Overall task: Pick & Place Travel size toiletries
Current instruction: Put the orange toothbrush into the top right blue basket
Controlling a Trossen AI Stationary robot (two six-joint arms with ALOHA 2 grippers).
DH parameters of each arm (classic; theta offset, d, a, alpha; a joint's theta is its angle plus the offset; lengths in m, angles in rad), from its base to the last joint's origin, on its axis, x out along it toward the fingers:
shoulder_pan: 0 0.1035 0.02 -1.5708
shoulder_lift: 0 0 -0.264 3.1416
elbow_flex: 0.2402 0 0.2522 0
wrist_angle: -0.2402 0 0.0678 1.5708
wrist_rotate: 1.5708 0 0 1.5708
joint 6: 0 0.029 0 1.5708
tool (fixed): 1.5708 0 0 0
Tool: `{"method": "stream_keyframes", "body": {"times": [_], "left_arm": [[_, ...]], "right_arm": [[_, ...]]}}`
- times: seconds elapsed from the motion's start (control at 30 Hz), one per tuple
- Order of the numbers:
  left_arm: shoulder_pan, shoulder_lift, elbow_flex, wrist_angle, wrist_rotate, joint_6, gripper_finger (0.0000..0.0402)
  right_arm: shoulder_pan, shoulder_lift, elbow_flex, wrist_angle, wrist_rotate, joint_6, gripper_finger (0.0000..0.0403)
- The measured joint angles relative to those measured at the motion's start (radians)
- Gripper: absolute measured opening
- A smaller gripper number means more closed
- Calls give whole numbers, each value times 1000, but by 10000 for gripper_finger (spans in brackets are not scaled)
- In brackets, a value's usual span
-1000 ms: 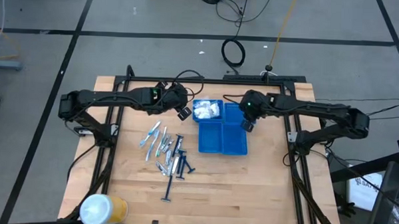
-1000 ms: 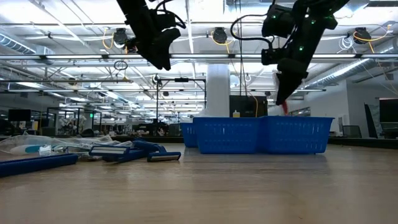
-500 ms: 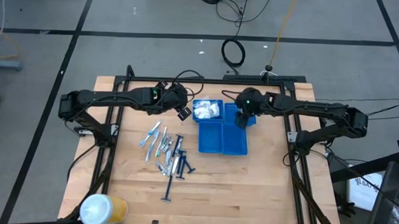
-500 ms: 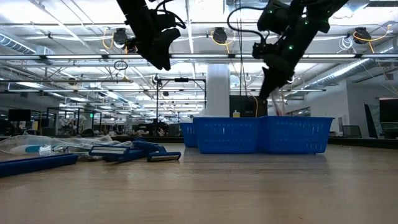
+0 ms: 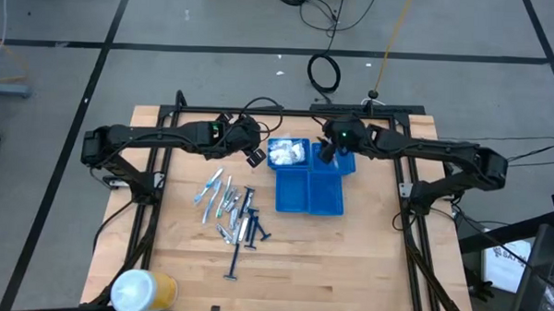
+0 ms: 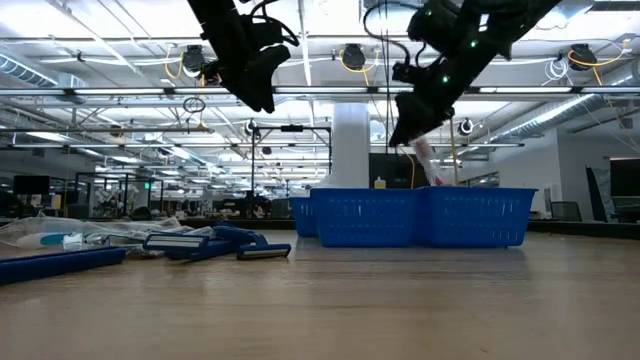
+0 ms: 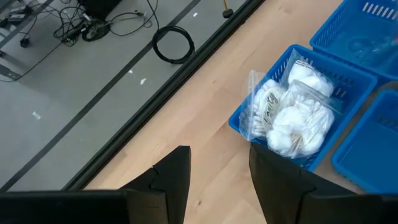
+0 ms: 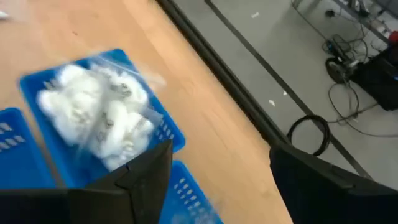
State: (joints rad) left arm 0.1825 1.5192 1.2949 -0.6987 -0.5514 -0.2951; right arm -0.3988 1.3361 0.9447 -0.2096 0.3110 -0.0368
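Centrally, in the upper middle of the high view, the blue tray (image 5: 309, 179) sits on the wooden table (image 5: 347, 260); bare wood lies open below it and along the lower right.

Loose travel size toiletries (image 5: 231, 215) — pale tubes and dark blue razors (image 6: 215, 243) — lie scattered left of centre, well apart from the tray. A white-and-yellow roll (image 5: 141, 288) rests at the lower left corner, near the table edge.

Left gripper (image 5: 255, 157) hangs just left of the tray's upper left compartment, above the table; the left wrist view shows its fingers (image 7: 174, 177) spread, nothing between them.

Right gripper (image 5: 328, 150) hovers over the tray's upper right compartment, near the back edge of the table. Its fingers (image 8: 146, 174) stand apart in the right wrist view, gripping nothing.

Only the wrist views show the crinkly packet of white puffs (image 7: 289, 115) filling the tray's corner compartment; from above it reads as a white patch (image 5: 287, 153).

The low view shows a pale pinkish stick (image 6: 428, 164), tilted, just below the right gripper and above the tray wall (image 6: 470, 217); contact cannot be told.

Against a second ago, the right gripper has shifted toward the upper left and opened; the left arm is unchanged.
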Motion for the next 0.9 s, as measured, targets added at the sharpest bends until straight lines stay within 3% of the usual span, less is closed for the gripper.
{"method": "stream_keyframes", "body": {"times": [0.27,0.5,0.7,0.9], "left_arm": [[0,0,0,-5,0,-2,159],[0,0,0,-9,1,2,159],[0,0,0,-13,2,-3,159],[0,0,0,-14,3,-14,159]], "right_arm": [[-26,81,-19,10,-130,-12,254],[-26,80,-52,64,-131,-13,241],[-55,77,-72,182,60,-59,228],[-156,113,-74,208,63,-65,210]]}}
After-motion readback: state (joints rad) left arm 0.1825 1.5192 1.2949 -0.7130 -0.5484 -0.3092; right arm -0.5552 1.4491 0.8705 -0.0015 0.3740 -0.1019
